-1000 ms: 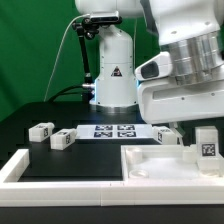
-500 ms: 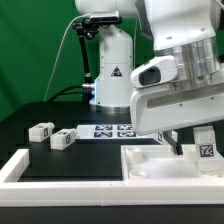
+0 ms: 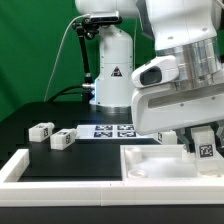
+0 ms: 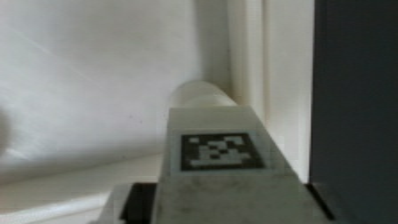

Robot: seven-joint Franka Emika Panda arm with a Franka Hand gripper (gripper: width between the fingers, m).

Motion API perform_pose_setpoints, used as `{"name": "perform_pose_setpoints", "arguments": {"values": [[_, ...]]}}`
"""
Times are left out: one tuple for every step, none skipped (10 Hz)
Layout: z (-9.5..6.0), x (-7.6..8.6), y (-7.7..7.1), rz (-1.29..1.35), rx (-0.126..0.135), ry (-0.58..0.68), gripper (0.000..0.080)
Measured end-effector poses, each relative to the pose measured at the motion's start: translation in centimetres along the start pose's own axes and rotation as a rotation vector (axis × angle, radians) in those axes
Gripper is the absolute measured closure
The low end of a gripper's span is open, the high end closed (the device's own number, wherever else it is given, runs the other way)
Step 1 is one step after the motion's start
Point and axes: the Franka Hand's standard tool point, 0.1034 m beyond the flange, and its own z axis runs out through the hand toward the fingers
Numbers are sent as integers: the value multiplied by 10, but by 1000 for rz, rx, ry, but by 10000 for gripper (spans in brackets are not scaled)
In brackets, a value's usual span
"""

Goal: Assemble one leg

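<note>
Since a second ago the arm has sunk a little and drifted toward the exterior view's left, its gripper coming down open and empty around the leg already standing in the corner — nothing else on the table has shifted. Our gripper [image 3: 203, 138] is closed on the leg [image 3: 207, 150], jaws narrowed to the block's width, the tag facing the exterior camera. So the leg lies straight below the gripper, its long axis slightly tilted, free end pointing down. In the wrist view the leg [image 4: 217, 135] runs away from the camera toward the white panel [image 4: 89, 100], its far tip close by the raised wall, with the black table [image 4: 356, 90] just beyond that wall. We cannot tell whether the tip is fully seated. We judge the coming move turns on this — the tip must meet its seat straight down, in the corner of the white panel [image 3: 150, 165] at the exterior view's right. The arm stands over that corner, wrist slightly tilted, hand pointing down. Well apart, at the exterior view's left, two loose legs [image 3: 42, 129] lie on the table near the marker board [image 3: 115, 131].
</note>
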Motion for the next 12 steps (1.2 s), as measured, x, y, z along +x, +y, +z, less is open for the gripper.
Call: {"name": "perform_pose_setpoints", "arguments": {"values": [[0, 0, 0, -2, 0, 0, 511], [0, 0, 0, 39, 6, 0, 511], [1, -1, 0, 225, 32, -5, 511], [1, -1, 0, 351, 43, 3, 511], [2, -3, -1, 462, 42, 14, 511], [2, -3, -1, 586, 40, 20, 511], [2, -3, -1, 678, 40, 22, 511], [3, -3, -1, 808, 48, 25, 511], [3, -4, -2, 938, 51, 29, 511], [4, -5, -4, 1049, 50, 31, 509], [5, -6, -7, 1099, 49, 30, 509], [5, -7, -9, 1217, 58, 23, 509]]}}
